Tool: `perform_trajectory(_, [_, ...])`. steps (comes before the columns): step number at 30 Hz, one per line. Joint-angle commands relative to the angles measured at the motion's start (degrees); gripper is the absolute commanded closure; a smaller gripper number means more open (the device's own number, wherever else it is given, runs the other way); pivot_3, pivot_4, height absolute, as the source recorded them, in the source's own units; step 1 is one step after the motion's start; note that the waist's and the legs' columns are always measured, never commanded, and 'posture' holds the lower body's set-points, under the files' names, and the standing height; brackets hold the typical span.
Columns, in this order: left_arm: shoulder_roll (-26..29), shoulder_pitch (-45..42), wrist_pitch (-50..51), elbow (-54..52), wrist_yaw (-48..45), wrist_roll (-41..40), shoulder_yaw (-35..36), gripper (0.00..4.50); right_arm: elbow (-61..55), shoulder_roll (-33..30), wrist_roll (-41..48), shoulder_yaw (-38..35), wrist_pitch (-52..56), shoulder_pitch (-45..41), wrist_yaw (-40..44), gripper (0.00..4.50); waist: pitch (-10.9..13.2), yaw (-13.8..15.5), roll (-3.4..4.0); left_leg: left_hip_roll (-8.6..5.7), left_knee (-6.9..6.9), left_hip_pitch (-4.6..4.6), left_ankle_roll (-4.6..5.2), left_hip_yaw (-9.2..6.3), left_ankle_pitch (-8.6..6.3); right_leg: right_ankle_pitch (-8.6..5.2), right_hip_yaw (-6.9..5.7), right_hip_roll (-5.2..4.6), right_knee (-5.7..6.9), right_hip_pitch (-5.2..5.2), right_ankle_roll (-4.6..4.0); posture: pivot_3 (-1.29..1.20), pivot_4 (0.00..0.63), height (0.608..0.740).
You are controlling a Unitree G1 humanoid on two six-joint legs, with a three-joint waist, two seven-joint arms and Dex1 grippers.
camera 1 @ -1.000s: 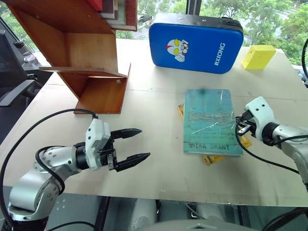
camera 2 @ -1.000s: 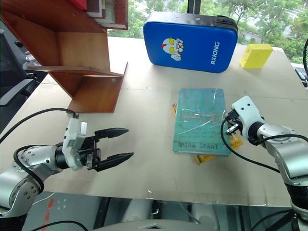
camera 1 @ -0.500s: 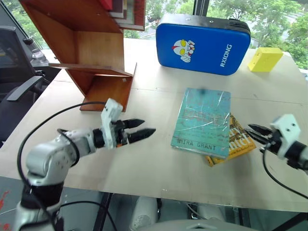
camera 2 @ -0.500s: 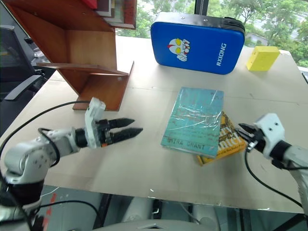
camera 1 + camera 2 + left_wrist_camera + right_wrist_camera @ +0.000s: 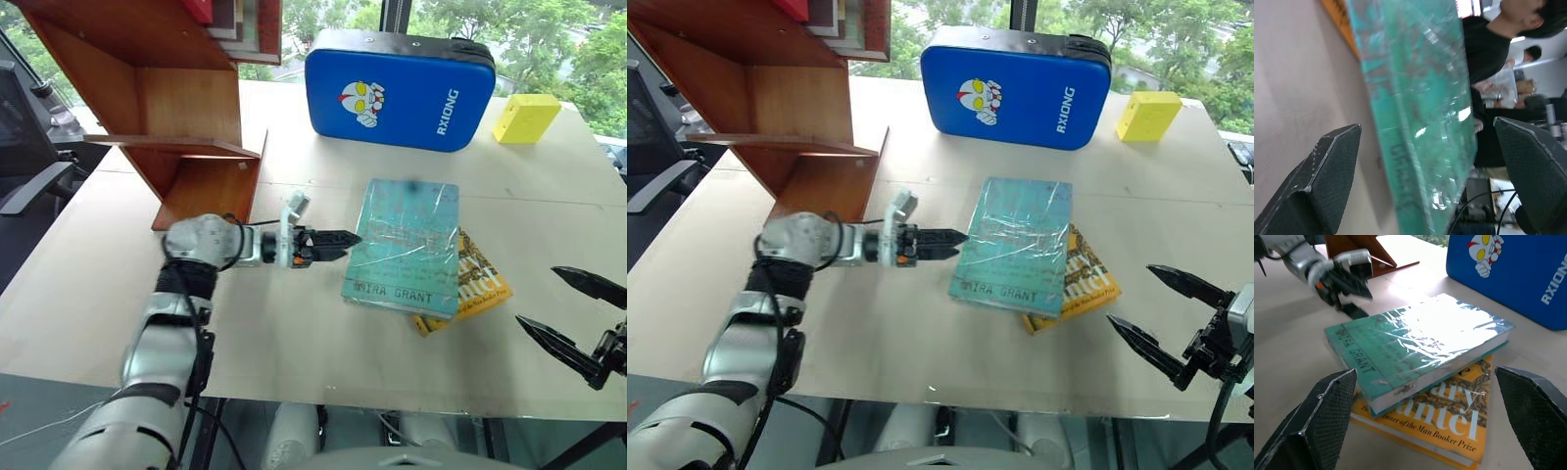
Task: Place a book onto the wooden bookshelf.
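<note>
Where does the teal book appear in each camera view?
Left eye view: book, centre right, on the yellow book.
Right eye view: book, centre.
Left wrist view: book, between the fingers.
Right wrist view: book, centre.
Shared landmark: the yellow book beneath.

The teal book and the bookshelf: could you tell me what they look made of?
The book: a paperback, seemingly under glossy film, judging by the glare streaks and worn cover. The wooden bookshelf: reddish-brown boards with a smooth, likely varnished finish and faint grain.

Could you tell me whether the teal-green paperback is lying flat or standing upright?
Lying flat: the teal-green paperback rests cover-up on the yellow book, on the table.
</note>
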Motion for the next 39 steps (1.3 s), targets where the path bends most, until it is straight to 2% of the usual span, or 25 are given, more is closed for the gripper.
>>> perform_trajectory(1, [-4.26,-3.86,-7.64,10.46,-11.31,6.0,-3.61,0.0,-5.32,1.82,0.65,-2.08,-1.2,2.96,-2.94,0.03,0.0,0.41,-0.01,0.0,0.0,-0.02,0.0,0.0,0.0,-0.03,-0.01,-0.02,-0.02,-0.01,-0.05,0.0,0.15,0.74])
perform_trajectory(3, [-6.34,-4.85,-11.65,15.1,-17.36,9.05,-5.17,0.0,-7.17,3.58,0.38,-2.06,-2.18,5.51,-3.16,0.03,0.0,0.95,0.0,-0.01,0.0,-0.03,0.0,-0.02,0.0,-0.1,-0.02,-0.03,-0.02,-0.02,-0.17,0.0,0.15,0.74])
perform_trajectory(6, [-7.82,-7.03,-13.27,20.57,-24.22,11.68,-4.78,0.79,-8.62,5.5,0.85,-2.16,-3.49,8.38,-3.32,0.0,-0.02,1.04,0.01,-0.04,0.02,-0.21,0.01,-0.13,0.0,-0.13,-0.13,-0.05,-0.09,-0.09,-0.2,0.0,0.15,0.74])
perform_trajectory(9, [-8.3,-8.57,-13.4,22.94,-29.33,14.44,-4.81,2.29,-8.98,6.16,0.51,-1.63,-4.49,9.74,-3.68,0.0,-0.03,0.86,0.01,-0.04,0.15,-0.63,0.02,-0.22,0.0,-0.11,-0.17,-0.05,-0.07,-0.4,-0.2,0.0,0.15,0.74])
perform_trajectory(10, [-8.3,-8.95,-13.42,23.54,-30.07,15.11,-4.39,2.65,-8.99,6.19,0.18,-1.17,-4.7,9.82,-3.92,0.0,-0.03,0.9,0.01,-0.04,0.16,-0.65,0.02,-0.25,0.0,-0.12,-0.19,-0.05,-0.08,-0.41,-0.2,0.0,0.15,0.74])
perform_trajectory(13, [-6.6,-9.34,-11.64,22.93,-32.6,16.08,-2.96,4.26,-8.69,5.62,-0.2,0.7,-4.91,8.7,-4.79,0.0,-0.03,0.95,0.02,-0.05,0.17,-0.7,0.02,-0.37,0.0,-0.12,-0.29,-0.05,-0.08,-0.41,-0.2,0.0,0.15,0.74])
perform_trajectory(14, [-5.55,-9.15,-10.92,22.09,-33.45,16.15,-2.58,4.44,-8.74,5.36,-0.35,1.58,-4.78,8.06,-5.21,0.0,-0.04,0.93,0.02,-0.05,0.17,-0.69,0.02,-0.39,0.0,-0.12,-0.3,-0.05,-0.08,-0.4,-0.2,0.0,0.15,0.74])
perform_trajectory(17, [0.29,-4.99,-8.56,9.82,-33.1,12.82,1.38,4.44,-5.56,3.69,-0.63,4.64,-4.96,3.54,-4.91,0.0,-0.01,-0.13,0.01,0.02,0.17,-0.69,0.02,-0.4,0.0,-0.11,-0.25,-0.02,-0.02,-0.43,-0.2,0.0,0.15,0.74])
perform_trajectory(19, [4.28,0.96,-11.21,-5.89,-31.01,11.37,3.99,4.44,-3.34,3.01,-0.48,6.67,-4.97,-0.12,-5.18,0.0,0.0,-0.95,0.02,0.21,0.16,-0.7,0.02,-0.41,0.0,-0.11,-0.25,-0.03,0.02,-0.48,-0.19,0.0,0.15,0.74])
perform_trajectory(22, [7.95,6.06,-12.56,-24.04,-23.76,9.06,10.89,4.44,-0.9,2.0,0.27,9.84,-4.26,-5.59,-5.66,0.0,0.04,-0.41,0.04,0.36,0.14,-0.76,-0.01,-0.36,0.01,0.0,-0.2,-0.1,0.08,-0.61,-0.05,0.0,0.15,0.74])
perform_trajectory(24, [10.5,7.61,-18.07,-34.96,-19.6,10.55,13.92,4.44,1.79,0.82,1.52,11.46,-3.67,-10.56,-5.55,0.0,0.06,0.39,0.05,0.32,0.18,-0.81,-0.02,-0.41,0.03,0.0,-0.22,-0.13,0.1,-0.6,-0.04,0.0,0.15,0.74])
perform_trajectory(27, [13.92,6.9,-34.15,-46.42,-15.39,17.28,15.67,4.44,7.23,-0.61,0.89,15.19,-3.93,-19.16,-4.44,0.0,0.06,1.11,0.04,0.22,0.25,-0.75,-0.01,-0.43,0.03,-0.01,-0.28,-0.17,0.08,-0.46,-0.06,0.0,0.15,0.74])
perform_trajectory(30, [17.63,1.2,-55.49,-46.74,-12.23,26.91,15.96,4.44,12.54,-1.2,1.11,18.45,-4.24,-27.15,-2.61,0.0,0.07,1.14,0.02,0.01,0.3,-0.68,0.01,-0.41,0.02,-0.06,-0.3,-0.16,0.02,-0.35,-0.15,0.0,0.15,0.74])
perform_trajectory(33, [23.8,-2.39,-74.31,-40.02,-12.05,34.92,16.01,4.44,14.59,-1.07,2.0,21.14,-3.54,-33.33,-2.26,0.0,0.05,0.96,0.11,-0.13,0.32,-0.69,0.02,-0.42,0.03,0.02,-0.28,-0.1,0.03,-0.36,-0.02,0.0,0.15,0.74])
perform_trajectory(36, [30.99,-6.07,-87.02,-32.08,-10.74,42.31,14.66,4.44,18.02,-1.01,1.69,23.83,-4.02,-38.97,-0.12,0.0,0.06,0.67,0.14,-0.14,0.24,-0.62,0.01,-0.36,0.03,0.01,-0.25,-0.07,0.05,-0.36,0.02,0.0,0.15,0.74])
perform_trajectory(39, [37.79,-6.49,-91.39,-25.45,-14.87,44.24,12.71,4.44,20.26,-0.45,1.19,26.16,-4.48,-43.25,1.28,0.0,0.08,0.44,0.16,-0.06,0.22,-0.65,0.01,-0.31,0.03,0.01,-0.24,0.03,0.06,-0.42,0.03,0.0,0.15,0.74])
